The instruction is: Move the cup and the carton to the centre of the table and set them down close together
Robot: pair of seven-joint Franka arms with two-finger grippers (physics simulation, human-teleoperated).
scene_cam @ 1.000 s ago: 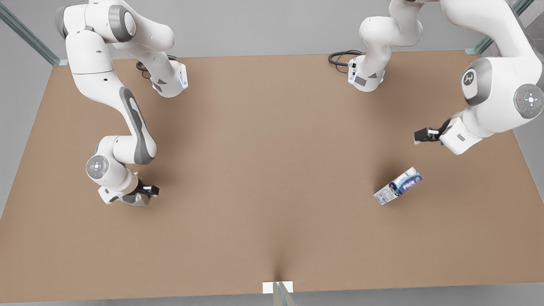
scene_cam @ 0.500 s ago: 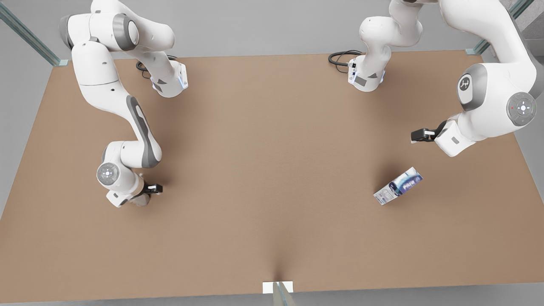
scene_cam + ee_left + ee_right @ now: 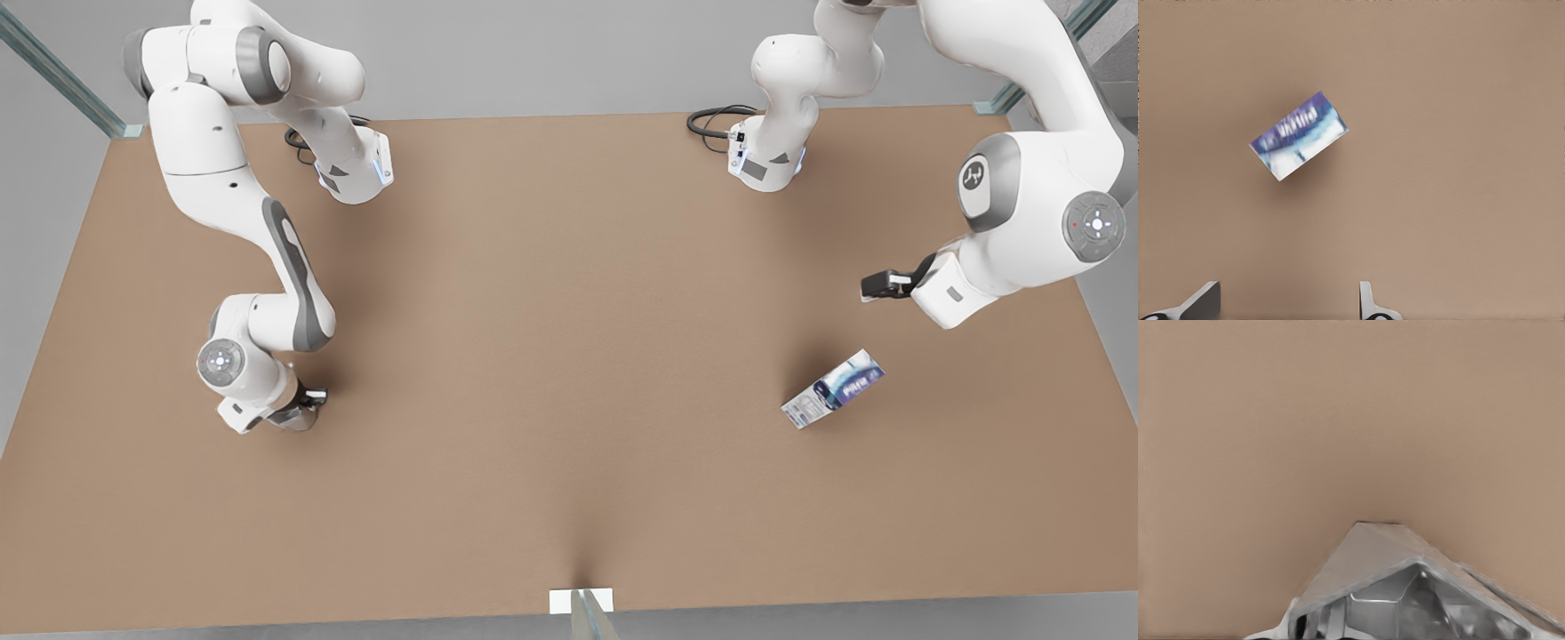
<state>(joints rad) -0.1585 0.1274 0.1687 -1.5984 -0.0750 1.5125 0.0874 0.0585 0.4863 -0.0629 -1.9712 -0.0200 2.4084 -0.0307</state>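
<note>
1. Leftmost in the front view: right tool [image 3: 311,397] low over the cup [image 3: 1405,593], close to the table [image 3: 569,311]; grip state impossible to tell. Likely risk: faceted, tapering metal slipping or tipping under an off-centre pinch.
2. Further right: carton [image 3: 833,389] lying skewed on the table, well apart from the cup and off the centre.
3. Rightmost: left tool [image 3: 876,286] released, spread wide, hovering near the carton without touching. Likely risk: box twisting or skidding away if pinched without matching its angle.
</note>
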